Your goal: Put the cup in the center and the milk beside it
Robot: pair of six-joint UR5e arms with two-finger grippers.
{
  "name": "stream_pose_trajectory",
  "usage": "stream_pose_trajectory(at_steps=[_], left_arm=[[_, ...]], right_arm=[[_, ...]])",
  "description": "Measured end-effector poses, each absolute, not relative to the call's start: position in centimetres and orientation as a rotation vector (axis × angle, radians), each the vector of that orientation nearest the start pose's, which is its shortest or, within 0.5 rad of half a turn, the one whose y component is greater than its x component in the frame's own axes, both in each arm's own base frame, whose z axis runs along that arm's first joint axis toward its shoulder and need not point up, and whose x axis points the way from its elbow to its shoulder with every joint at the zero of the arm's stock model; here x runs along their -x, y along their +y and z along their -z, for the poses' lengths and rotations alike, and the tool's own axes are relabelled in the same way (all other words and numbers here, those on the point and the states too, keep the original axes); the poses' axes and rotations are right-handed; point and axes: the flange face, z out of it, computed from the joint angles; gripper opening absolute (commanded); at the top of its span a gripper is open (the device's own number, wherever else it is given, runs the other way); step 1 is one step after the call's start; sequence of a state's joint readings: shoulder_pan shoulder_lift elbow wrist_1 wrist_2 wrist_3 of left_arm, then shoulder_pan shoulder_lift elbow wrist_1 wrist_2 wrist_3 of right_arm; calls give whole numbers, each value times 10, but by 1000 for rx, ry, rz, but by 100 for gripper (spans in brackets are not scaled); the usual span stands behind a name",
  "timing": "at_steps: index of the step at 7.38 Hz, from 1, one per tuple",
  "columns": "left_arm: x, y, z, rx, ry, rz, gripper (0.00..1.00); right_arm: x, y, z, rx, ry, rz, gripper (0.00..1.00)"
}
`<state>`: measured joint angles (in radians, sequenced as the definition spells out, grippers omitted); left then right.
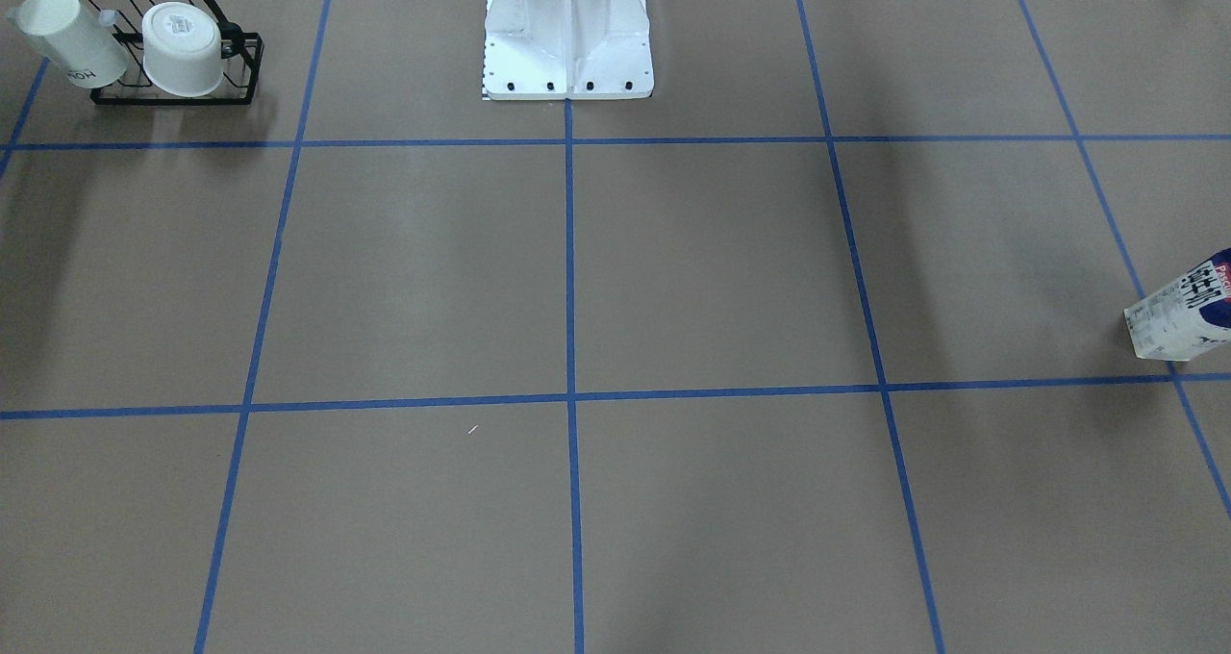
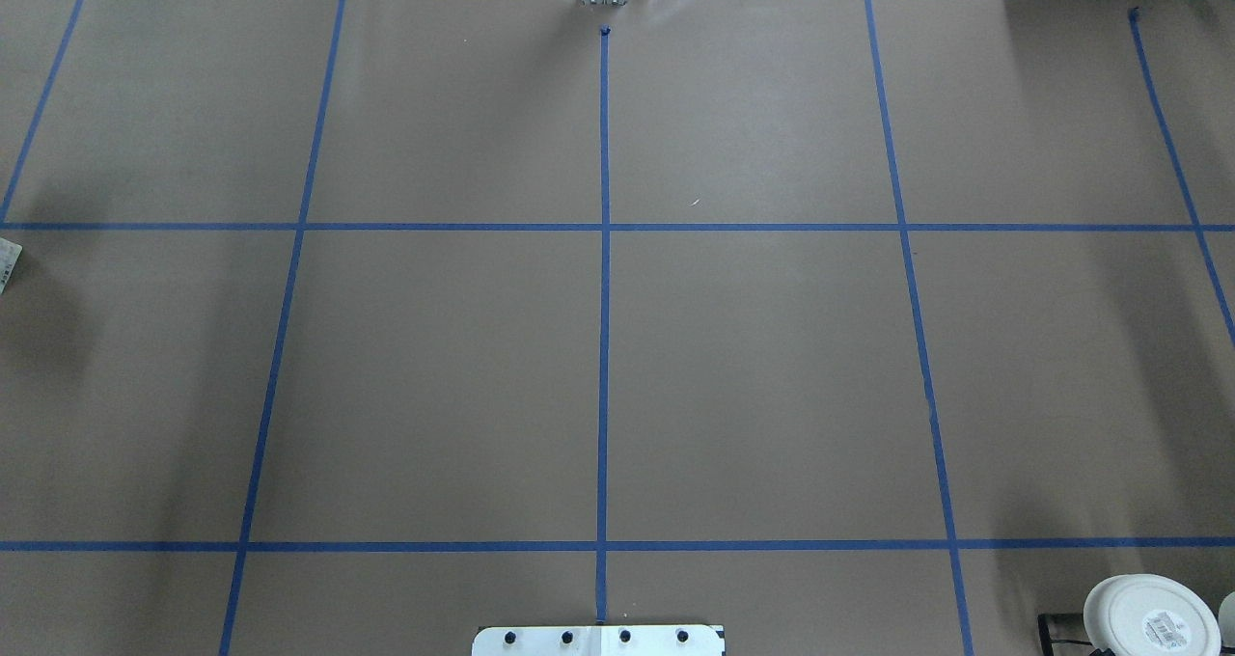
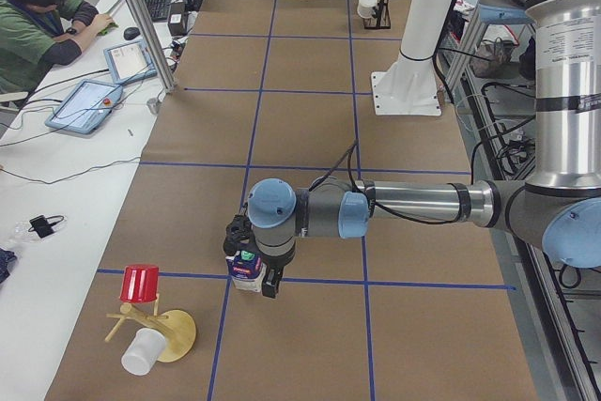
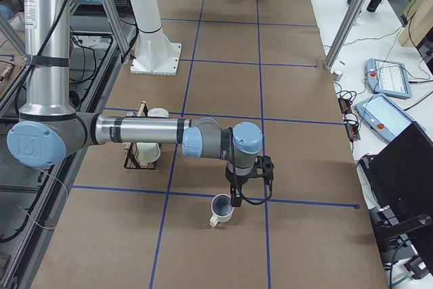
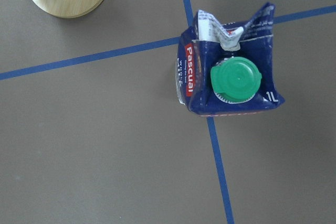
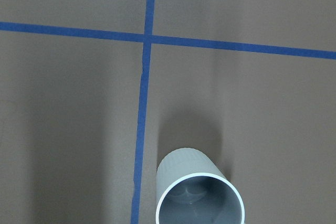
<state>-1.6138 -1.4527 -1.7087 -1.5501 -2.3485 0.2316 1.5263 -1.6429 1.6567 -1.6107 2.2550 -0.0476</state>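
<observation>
The milk carton (image 5: pixel 231 80), navy with a green cap and a red Pascual label, stands upright on a blue tape crossing. It also shows at the right edge of the front view (image 1: pixel 1183 308) and in the left side view (image 3: pixel 246 276). My left gripper (image 3: pixel 255 253) hangs right over the carton; I cannot tell whether it is open or shut. The cup (image 6: pixel 199 195), pale with a dark grey inside, stands upright next to a tape line. In the right side view my right gripper (image 4: pixel 247 184) hangs just above and beside the cup (image 4: pixel 221 209); I cannot tell its state. The center (image 2: pixel 603 386) is bare brown board.
A black wire rack (image 1: pixel 173 87) holds two other white cups near the robot's right. A wooden stand (image 3: pixel 160 326) with a red cup (image 3: pixel 141 283) and a white cup stands next to the milk. The robot base (image 1: pixel 567 38) is at the table's edge. An operator sits at the left side view's top left.
</observation>
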Motion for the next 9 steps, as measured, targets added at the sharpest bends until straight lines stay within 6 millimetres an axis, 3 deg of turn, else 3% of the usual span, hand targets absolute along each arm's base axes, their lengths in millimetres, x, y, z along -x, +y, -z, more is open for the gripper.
stream_pose_trajectory(at_steps=[3, 5, 7, 9], left_arm=[[82, -440, -643, -135, 766, -192, 98], [83, -442, -625, -173, 761, -207, 98], [83, -444, -601, -218, 754, -224, 98], [85, -449, -576, -309, 737, -252, 98]], right_arm=[[-50, -463, -658, 19, -688, 82, 100], [-48, -465, -646, -2, -706, 90, 100], [-47, -470, -628, -36, -713, 101, 100], [-47, -478, -594, -102, -714, 121, 100]])
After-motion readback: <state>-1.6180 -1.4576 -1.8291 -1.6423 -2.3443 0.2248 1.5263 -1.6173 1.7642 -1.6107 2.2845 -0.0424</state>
